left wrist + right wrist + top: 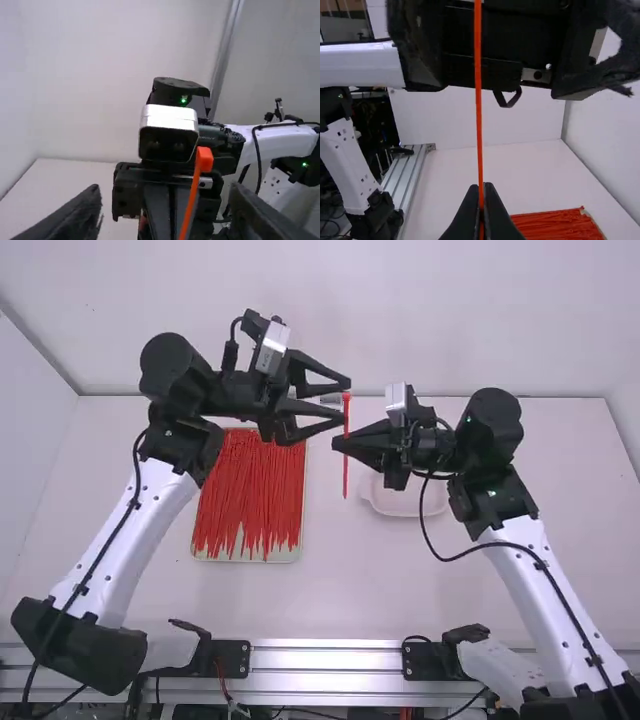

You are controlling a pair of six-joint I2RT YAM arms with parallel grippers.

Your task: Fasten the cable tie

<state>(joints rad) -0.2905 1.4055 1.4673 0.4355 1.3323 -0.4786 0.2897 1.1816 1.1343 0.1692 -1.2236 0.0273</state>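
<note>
White table [400, 570] before you carries a flat tray [245, 558] heaped with red ties [250, 490] and a white dish [400, 504] beside it, while above them your right gripper [345, 443] pinches one upright cable tie [346, 475], its head between the spread fingers of your left gripper [346, 398]

Robotics lab: white table [400, 570] boxed by plain white walls [450, 310], aluminium mounting rail [330, 650] along its front.

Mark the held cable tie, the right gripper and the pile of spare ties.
cable tie [345, 478]: high view, strap hanging below the grip.
right gripper [481, 194]: right wrist view, between its fingertips.
pile of spare ties [250, 495]: high view, middle of the pile.
</note>
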